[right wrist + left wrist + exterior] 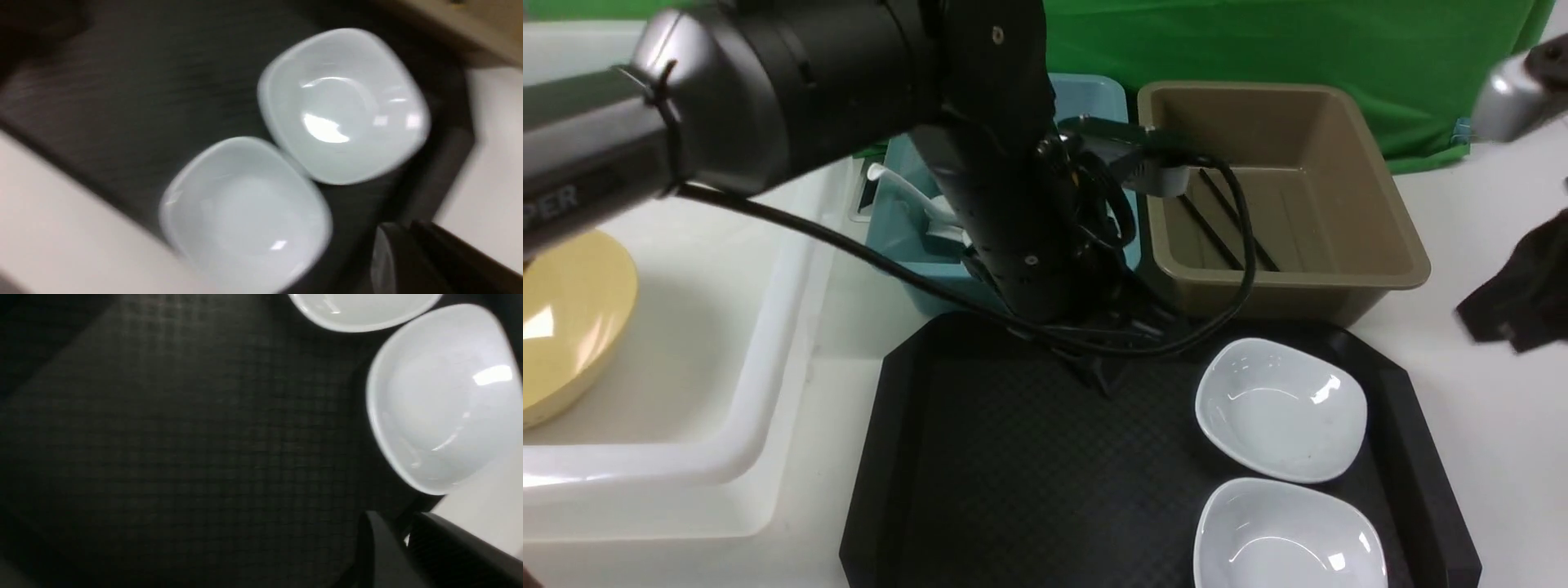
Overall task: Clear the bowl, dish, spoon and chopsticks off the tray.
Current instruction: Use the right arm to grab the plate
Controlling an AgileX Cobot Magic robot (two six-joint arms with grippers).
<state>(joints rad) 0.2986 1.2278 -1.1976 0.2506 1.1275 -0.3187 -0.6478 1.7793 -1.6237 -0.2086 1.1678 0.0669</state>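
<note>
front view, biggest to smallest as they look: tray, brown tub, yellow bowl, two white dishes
1. tray
2. brown tub
3. far white dish and near white dish, alike
yellow bowl: cut off at the edge, unranked

The black tray (1013,474), diamond-textured with cut corners and a raised rim, lies flat and bears two shallow, empty white dishes, one at about 3 o'clock (1281,408) and one at about 5 o'clock (1286,539), upright with rims touching. Off the tray at 9 o'clock, the glossy mustard-yellow bowl (564,327) sits in a white tub (768,343). At 1 o'clock the black chopsticks (1213,235) lie side by side in a brown tub (1372,204); at 11 o'clock white spoons (913,194), partly hidden, rest in a teal tub (894,237).
</note>
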